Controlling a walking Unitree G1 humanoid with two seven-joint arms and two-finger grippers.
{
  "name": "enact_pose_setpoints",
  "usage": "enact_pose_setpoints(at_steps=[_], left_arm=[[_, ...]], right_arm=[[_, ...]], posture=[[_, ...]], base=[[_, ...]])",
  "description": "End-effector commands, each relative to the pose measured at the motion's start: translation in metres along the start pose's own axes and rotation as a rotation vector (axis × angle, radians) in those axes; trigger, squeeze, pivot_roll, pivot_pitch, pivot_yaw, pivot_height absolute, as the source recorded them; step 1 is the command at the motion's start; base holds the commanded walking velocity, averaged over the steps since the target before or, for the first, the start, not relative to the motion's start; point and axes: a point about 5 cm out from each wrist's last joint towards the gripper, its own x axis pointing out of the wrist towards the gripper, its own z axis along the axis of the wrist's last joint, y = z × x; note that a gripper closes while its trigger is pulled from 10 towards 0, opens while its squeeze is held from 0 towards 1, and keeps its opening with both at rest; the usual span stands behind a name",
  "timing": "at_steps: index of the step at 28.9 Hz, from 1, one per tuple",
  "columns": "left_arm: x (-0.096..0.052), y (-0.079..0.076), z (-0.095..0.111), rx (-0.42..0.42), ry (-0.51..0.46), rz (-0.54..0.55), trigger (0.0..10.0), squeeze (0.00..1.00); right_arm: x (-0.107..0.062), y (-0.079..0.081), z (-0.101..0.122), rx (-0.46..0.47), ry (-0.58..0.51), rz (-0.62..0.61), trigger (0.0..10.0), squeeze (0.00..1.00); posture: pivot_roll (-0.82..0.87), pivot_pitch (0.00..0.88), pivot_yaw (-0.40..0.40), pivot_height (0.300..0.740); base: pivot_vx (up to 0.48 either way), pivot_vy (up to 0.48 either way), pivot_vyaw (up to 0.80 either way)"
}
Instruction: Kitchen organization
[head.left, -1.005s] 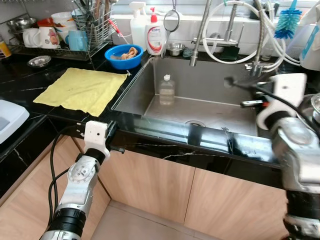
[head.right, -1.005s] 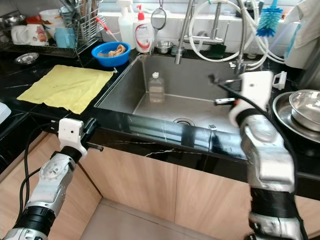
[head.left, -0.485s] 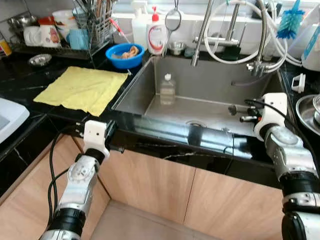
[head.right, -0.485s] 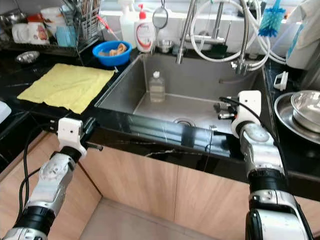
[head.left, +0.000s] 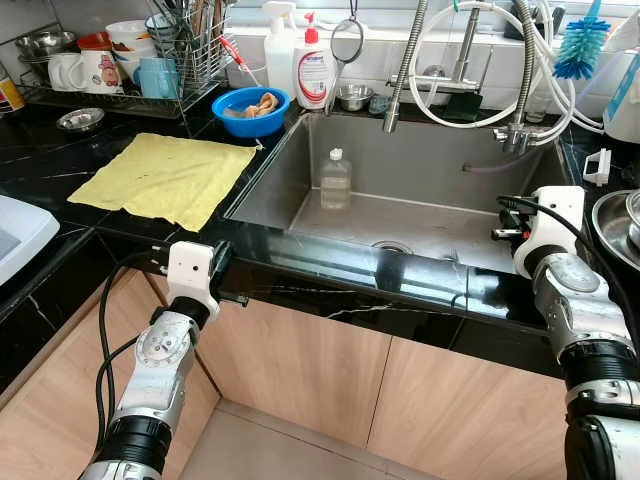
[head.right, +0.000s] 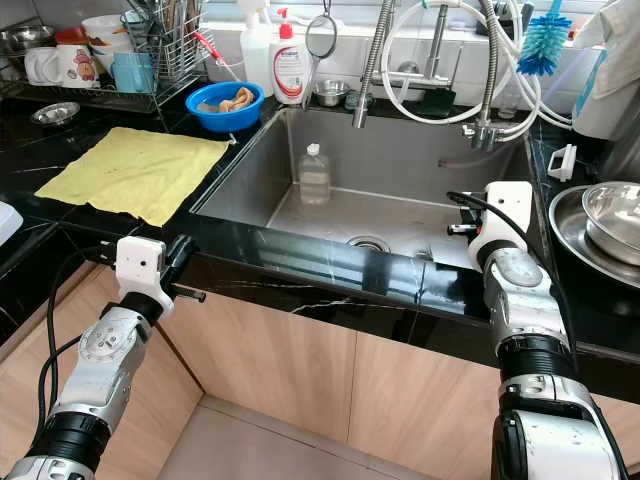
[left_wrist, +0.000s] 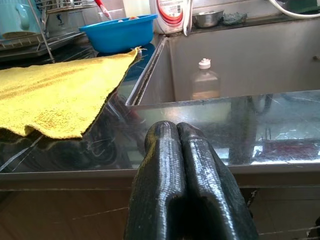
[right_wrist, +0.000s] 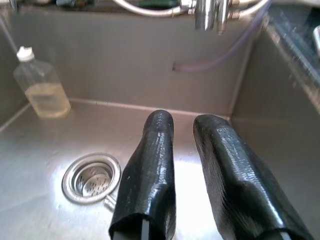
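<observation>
A black, glossy, white-veined stone counter runs across the upper half of the head views, above pale wooden cabinet fronts. Set into it at centre is a deep, rectangular stainless-steel sink, its brushed floor holding a round drain strainer and, toward the back left corner, an upright clear plastic bottle with a white cap, partly filled with pale yellowish liquid. A flat, nubby yellow cloth lies on the counter left of the sink. At upper left, a wire dish rack holds mugs, bowls and utensils. Beside it, a round blue plastic bowl contains something tan and crumpled. Two white soap dispensers stand behind the bowl.

The right gripper hangs over the sink's right part, its textured black fingers a little apart and holding nothing. The left gripper sits at lower left against the counter's front edge, fingers pressed together, empty.
</observation>
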Motion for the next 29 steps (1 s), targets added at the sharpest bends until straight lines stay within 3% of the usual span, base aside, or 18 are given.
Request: enact_pose_setpoints(at_steps=[1,5,6,8,12,14,20,22,25,29], left_arm=[[-0.001,-0.001,-0.001,0.025,0.001,-0.012,10.0,0.00],[-0.001,-0.002,0.000,0.024,0.000,-0.013,10.0,0.00],[-0.001,-0.002,0.000,0.024,-0.001,-0.013,10.0,0.00],[-0.001,-0.002,0.000,0.024,-0.002,-0.013,10.0,0.00],[-0.001,-0.002,0.000,0.026,-0.002,-0.014,10.0,0.00],[0.000,-0.001,0.001,0.028,-0.005,-0.012,10.0,0.00],[0.000,0.001,0.002,0.032,-0.008,-0.006,10.0,0.00],[0.000,0.003,0.003,0.038,-0.010,0.006,10.0,0.00],[0.000,0.004,0.004,0.041,-0.015,0.014,10.0,0.00],[0.001,0.005,0.006,0.046,-0.024,0.022,10.0,0.00]], right_arm=[[0.002,0.000,0.017,-0.004,-0.077,-0.012,10.0,1.00],[-0.001,-0.002,0.031,-0.024,-0.155,-0.038,10.0,1.00],[-0.004,-0.003,0.041,-0.030,-0.210,-0.050,10.0,0.00],[-0.015,-0.008,0.062,-0.045,-0.307,-0.094,10.0,0.00],[-0.025,-0.018,0.076,-0.045,-0.361,-0.149,10.0,0.00],[-0.040,-0.037,0.088,-0.050,-0.406,-0.230,10.0,0.00],[-0.062,-0.053,0.099,-0.090,-0.453,-0.294,10.0,0.00],[-0.082,-0.060,0.098,-0.132,-0.457,-0.329,10.0,0.00],[-0.091,-0.059,0.094,-0.139,-0.462,-0.319,10.0,0.00],[-0.111,-0.036,0.068,-0.202,-0.459,-0.218,10.0,0.00]], posture=[[-0.01,0.000,0.034,0.740],[-0.01,0.000,0.034,0.740],[-0.01,0.000,0.034,0.740],[-0.01,0.000,0.038,0.740],[-0.01,0.000,0.038,0.740],[-0.01,0.000,0.039,0.740],[-0.02,0.000,0.040,0.740],[-0.02,0.000,0.041,0.740],[-0.02,0.000,0.044,0.740],[-0.04,0.000,0.051,0.740]], base=[[0.000,0.000,0.00],[0.000,0.000,0.00],[0.000,0.000,0.00],[0.000,0.000,0.00],[0.000,0.000,0.00],[0.000,0.000,0.00],[0.000,0.000,0.00],[0.000,0.000,0.00],[0.000,0.000,0.00],[0.000,0.000,0.00]])
